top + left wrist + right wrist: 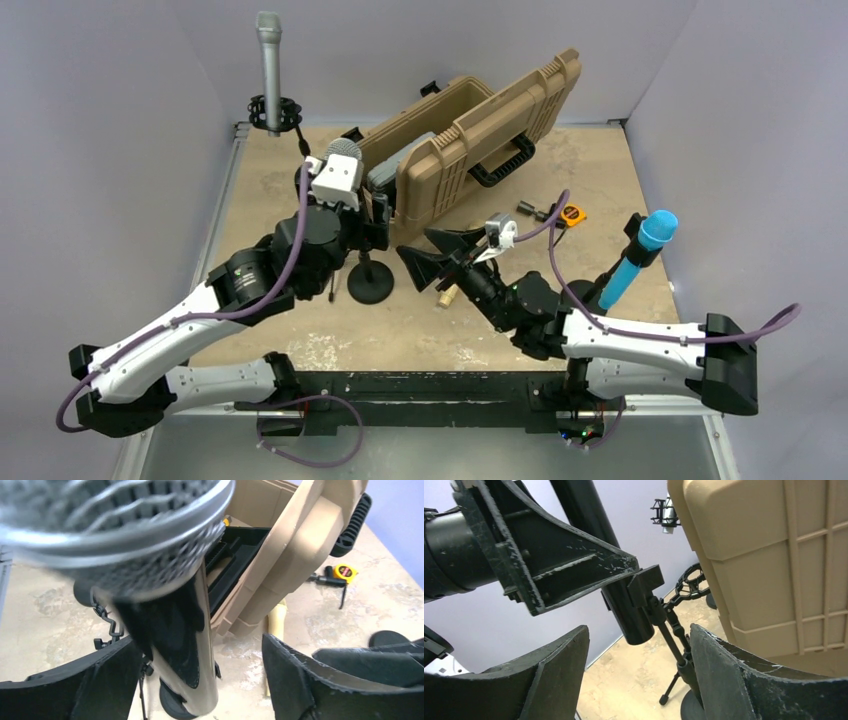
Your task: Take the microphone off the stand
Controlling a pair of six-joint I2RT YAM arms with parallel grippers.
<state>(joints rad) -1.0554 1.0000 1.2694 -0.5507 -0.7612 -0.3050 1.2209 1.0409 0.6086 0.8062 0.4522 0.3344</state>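
Straddling the microphone (pixel 125 535) without clamping it, the left gripper (pixel 200 645) stands with jaws wide open, one finger (pixel 100 680) close against the handle and the other clear of it. The microphone sits tilted in the clip (pixel 644 582) of its stand (pixel 370 285) near the middle of the table (pixel 600 170), just beside the open tan case (pixel 480 150). The right gripper (pixel 639 630), jaws also parted and holding nothing, hovers high by the stand, whose thin rod (pixel 670 635) shows between its fingers in the wrist view.
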